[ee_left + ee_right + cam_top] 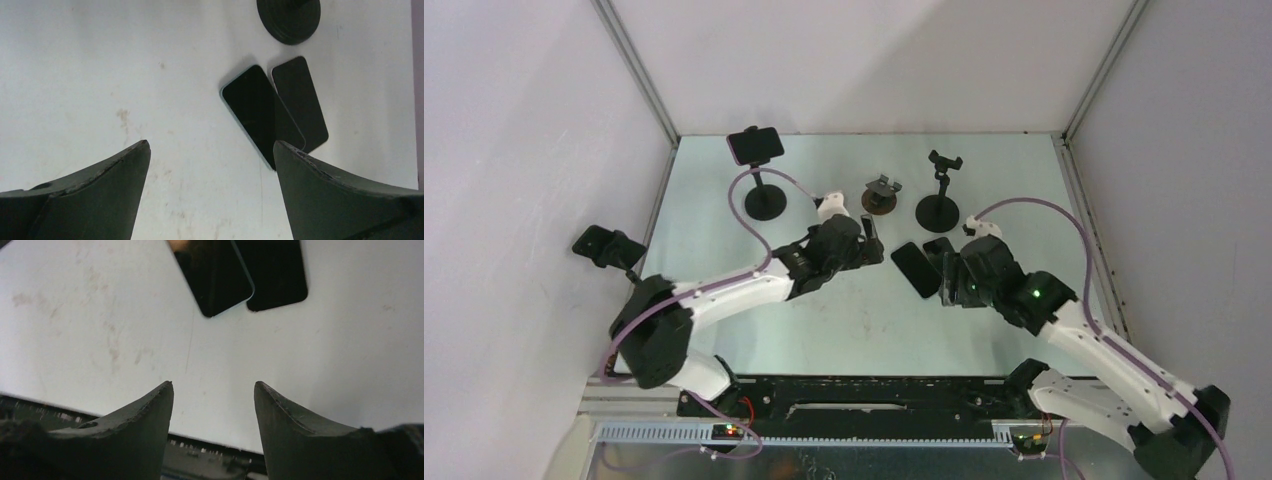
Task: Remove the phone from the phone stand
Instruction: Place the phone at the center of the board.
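We see a pale counter (854, 320) boxed in by white walls (524, 150). From above, a phone (755, 145) sits clamped sideways in the stand (765, 203) at the back left, and neither wrist view catches it. The wrist views show more closely a blue-edged phone (250, 110) lying flat and overlapping a black phone (302, 95). The left tool (210, 142) and right tool (213, 385) are both spread.
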`<state>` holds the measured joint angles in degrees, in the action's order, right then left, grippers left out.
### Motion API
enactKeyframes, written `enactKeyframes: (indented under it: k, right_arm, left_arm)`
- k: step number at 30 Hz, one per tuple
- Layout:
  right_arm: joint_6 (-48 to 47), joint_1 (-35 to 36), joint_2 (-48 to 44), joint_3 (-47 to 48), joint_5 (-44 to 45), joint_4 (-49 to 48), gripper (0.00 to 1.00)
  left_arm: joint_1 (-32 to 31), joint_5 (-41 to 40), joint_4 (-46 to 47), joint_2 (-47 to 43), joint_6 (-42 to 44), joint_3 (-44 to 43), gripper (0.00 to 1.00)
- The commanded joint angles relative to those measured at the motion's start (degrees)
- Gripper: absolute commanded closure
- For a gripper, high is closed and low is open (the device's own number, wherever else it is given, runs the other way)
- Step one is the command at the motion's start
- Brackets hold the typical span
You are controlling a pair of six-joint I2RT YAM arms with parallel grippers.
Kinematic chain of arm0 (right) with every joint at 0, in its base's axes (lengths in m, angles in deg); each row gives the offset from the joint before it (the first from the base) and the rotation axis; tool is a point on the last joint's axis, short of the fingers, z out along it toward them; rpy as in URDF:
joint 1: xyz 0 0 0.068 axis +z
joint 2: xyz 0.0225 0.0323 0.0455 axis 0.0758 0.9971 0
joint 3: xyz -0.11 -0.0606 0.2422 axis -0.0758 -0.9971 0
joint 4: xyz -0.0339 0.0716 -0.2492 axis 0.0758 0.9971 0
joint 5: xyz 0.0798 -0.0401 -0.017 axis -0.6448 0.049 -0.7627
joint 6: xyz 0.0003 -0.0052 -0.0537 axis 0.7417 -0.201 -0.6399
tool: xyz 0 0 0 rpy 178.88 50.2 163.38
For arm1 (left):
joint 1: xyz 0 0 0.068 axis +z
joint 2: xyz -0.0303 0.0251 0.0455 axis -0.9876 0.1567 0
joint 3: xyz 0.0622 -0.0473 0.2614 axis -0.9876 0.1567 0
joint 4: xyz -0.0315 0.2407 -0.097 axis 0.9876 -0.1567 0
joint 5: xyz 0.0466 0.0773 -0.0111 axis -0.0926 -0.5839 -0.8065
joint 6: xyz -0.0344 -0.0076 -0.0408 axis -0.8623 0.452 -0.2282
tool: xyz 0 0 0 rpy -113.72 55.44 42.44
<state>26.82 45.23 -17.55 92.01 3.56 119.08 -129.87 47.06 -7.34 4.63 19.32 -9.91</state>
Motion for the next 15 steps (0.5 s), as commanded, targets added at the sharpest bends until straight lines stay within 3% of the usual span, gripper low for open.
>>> enactKeyframes:
  k: [1, 15]
  right_arm:
    - [-5.32, -5.96, 6.00, -0.58, -0.75, -11.15, 0.37]
    - [-12.82, -13.00, 25.94, -1.15, -7.47, -27.28, 0.36]
  left_arm:
    - [-0.55, 0.88, -1.00, -7.82, 3.69, 5.40, 0.00]
    - [-0.56, 5.58, -1.10, -30.23, 2.22, 24.45, 0.00]
